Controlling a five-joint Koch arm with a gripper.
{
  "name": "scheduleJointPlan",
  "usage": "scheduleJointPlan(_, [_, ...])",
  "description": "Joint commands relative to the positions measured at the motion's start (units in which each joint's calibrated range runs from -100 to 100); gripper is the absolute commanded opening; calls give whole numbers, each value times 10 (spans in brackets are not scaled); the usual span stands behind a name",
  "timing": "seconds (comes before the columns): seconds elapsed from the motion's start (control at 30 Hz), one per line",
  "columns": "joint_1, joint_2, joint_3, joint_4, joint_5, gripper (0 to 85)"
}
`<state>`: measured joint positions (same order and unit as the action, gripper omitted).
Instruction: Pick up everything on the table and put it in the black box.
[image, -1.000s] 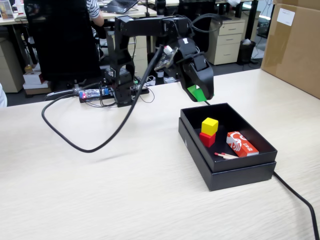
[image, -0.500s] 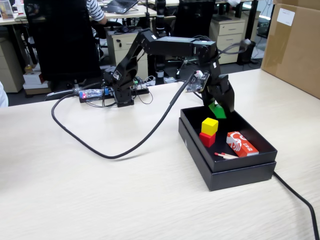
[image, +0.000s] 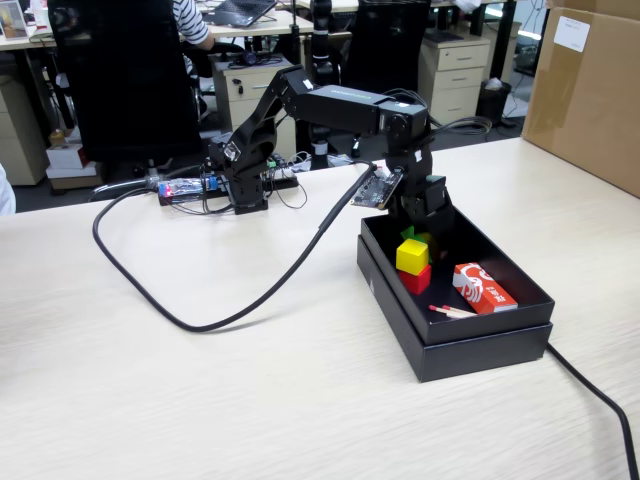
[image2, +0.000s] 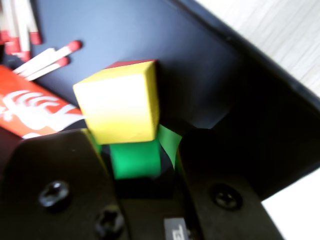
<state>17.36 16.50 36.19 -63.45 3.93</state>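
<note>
My gripper (image: 413, 232) reaches down into the back of the black box (image: 482, 354) on the table (image: 200, 390). It is shut on the green cube (image2: 135, 159), of which only a sliver shows in the fixed view (image: 407, 233). In the wrist view the gripper (image2: 139, 152) holds this cube just behind the yellow cube (image2: 120, 107). The yellow cube (image: 411, 256) is stacked on the red cube (image: 417, 279) inside the box. Only a thin edge of the red cube (image2: 131, 63) shows in the wrist view, against the box floor (image2: 200, 60).
A red-and-white packet (image: 483, 287) and some matchsticks (image: 452, 311) also lie in the box. A thick black cable (image: 190, 322) loops across the table at left, and another cable (image: 600, 398) runs off the box's right side. A big brown carton (image: 590, 90) stands at back right.
The arm swung right and lowered: the gripper carried the green cube from above the box's back edge down into the box, behind the yellow cube.
</note>
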Motion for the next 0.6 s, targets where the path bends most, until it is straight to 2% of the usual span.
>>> scheduleJointPlan(0.0, [-3,-10,9,-14,0,330])
scheduleJointPlan(0.07, [-4,-10,3,-14,0,392])
scheduleJointPlan(0.23, [-5,-49,-3,-14,0,400])
scheduleJointPlan(0.33, [-5,-199,-55,-14,-1,461])
scheduleJointPlan(0.57, [-31,-469,-92,-14,-26,463])
